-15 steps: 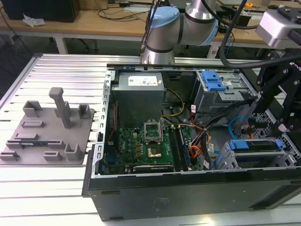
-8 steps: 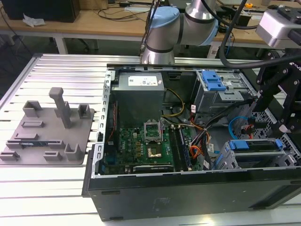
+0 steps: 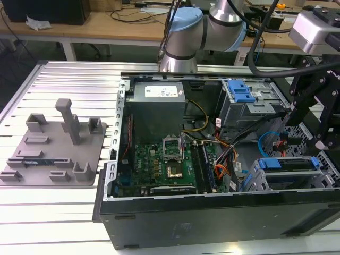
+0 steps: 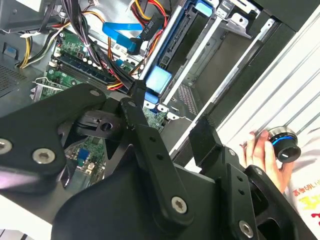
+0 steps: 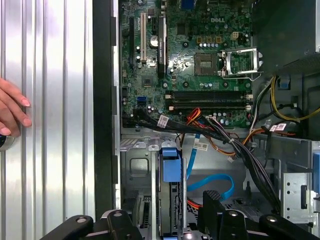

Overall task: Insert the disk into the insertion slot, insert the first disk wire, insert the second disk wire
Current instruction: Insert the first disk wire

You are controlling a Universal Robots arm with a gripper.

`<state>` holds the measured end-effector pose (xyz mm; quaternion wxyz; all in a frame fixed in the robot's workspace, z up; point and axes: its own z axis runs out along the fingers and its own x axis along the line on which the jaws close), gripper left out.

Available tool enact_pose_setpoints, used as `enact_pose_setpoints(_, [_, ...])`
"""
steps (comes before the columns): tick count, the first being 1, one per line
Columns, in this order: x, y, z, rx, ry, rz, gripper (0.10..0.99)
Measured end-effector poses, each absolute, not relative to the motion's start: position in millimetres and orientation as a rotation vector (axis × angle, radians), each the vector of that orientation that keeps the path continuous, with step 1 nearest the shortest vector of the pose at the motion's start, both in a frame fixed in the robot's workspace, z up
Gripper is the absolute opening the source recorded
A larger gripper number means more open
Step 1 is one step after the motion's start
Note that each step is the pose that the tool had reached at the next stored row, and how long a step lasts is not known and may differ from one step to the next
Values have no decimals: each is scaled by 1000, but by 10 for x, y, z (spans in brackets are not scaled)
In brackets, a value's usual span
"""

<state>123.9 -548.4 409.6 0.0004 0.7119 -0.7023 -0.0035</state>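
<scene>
Gripper (image 5: 165,212) open: fingers (image 5: 211,205) spread wide in both wrist views, nothing held.

Disk (image 5: 170,165) sits in the insertion slot (image 5: 134,167), straight ahead of the gripper. Its blue end tab is in line with the gap between the fingers. Whether a finger touches the carrier cannot be told.

Second disk wire (image 5: 220,181), flat and light blue, loops just beyond one finger, beside the disk. Where its plug ends cannot be told.

Writing:
- White tags (image 5: 162,121) on the black cable bundle (image 5: 235,145) ahead of the gripper; print too small to tell.
- White label (image 3: 162,91) on the power supply (image 3: 158,114), well apart from the gripper; unreadable.
- Motherboard (image 5: 190,50) carries white print.

Hand (image 5: 11,110) rests on the slatted worktop (image 5: 55,165) outside the case, well off to the gripper's side, opposite the wire.
</scene>
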Motion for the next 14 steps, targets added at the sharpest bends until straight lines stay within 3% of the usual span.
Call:
enact_pose_setpoints(6, [1239, -5484, 4096, 2236, -2206, -11, 624])
enact_pose_setpoints(14, [1186, -5270, 4095, 2194, -2165, 90, 624])
